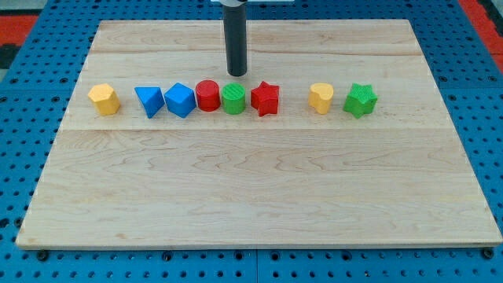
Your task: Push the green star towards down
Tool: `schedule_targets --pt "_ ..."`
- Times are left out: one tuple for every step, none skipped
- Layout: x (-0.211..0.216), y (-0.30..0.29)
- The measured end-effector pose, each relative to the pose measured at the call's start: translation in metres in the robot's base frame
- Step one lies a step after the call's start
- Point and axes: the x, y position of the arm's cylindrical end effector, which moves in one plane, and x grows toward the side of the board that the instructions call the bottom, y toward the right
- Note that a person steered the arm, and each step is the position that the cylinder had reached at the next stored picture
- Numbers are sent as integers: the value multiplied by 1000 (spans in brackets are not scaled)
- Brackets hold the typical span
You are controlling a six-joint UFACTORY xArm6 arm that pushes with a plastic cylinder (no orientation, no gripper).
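The green star point(360, 100) sits at the right end of a row of blocks across the upper half of the wooden board point(251, 181). My tip point(236, 74) is the lower end of a dark rod coming down from the view's top. It stands just above the green cylinder point(233, 99) and well to the left of the green star, apart from it. A yellow block point(321, 98) lies just left of the star.
The row also holds, from the left, a yellow block point(104, 99), a blue triangle point(148, 101), a blue block point(180, 100), a red cylinder point(207, 95) and a red star point(266, 98). A blue pegboard point(31, 141) surrounds the board.
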Motion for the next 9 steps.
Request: schedule_targets --pt "0 0" --pt "0 -1" --pt "-1 -1" --pt "-1 -1" --pt "-1 15" --pt "4 81" --pt "3 148" --pt "3 161" --pt "7 168"
